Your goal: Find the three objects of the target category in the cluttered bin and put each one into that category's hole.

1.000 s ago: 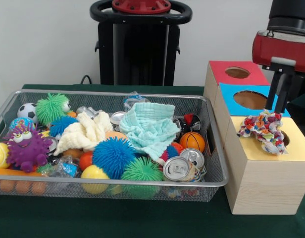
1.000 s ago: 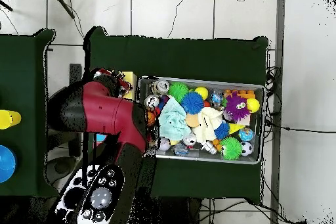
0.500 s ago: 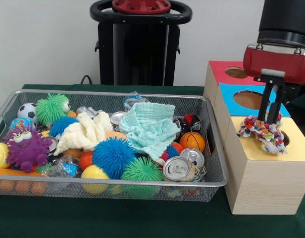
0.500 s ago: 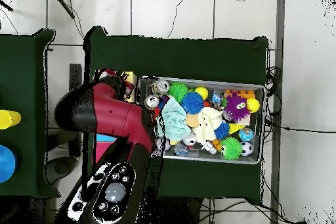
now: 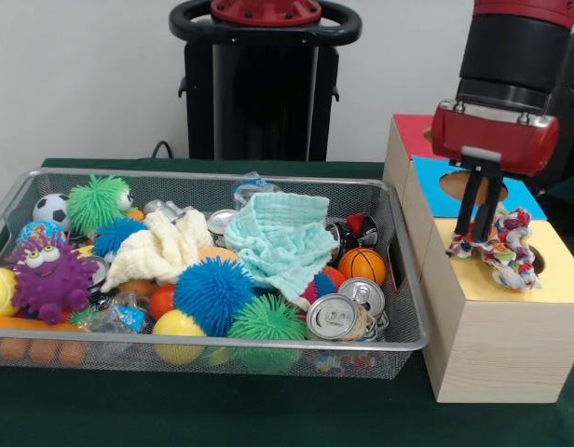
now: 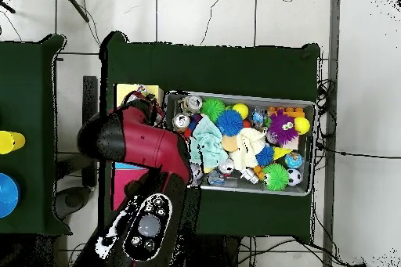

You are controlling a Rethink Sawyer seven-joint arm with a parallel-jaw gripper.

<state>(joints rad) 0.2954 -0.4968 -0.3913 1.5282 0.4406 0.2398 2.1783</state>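
You see the arm (image 6: 145, 142) reaching up from the bottom edge, just left of the bin (image 6: 240, 95). Inside the bin, the mint cloth (image 6: 205, 143) lies near the arm; the purple toy (image 6: 283, 128) sits at the bin's far right

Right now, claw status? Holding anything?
Claw: fingers are at the multicoloured cloth lying on the yellow-topped box; it is shut, but whether it grips the cloth cannot be told.
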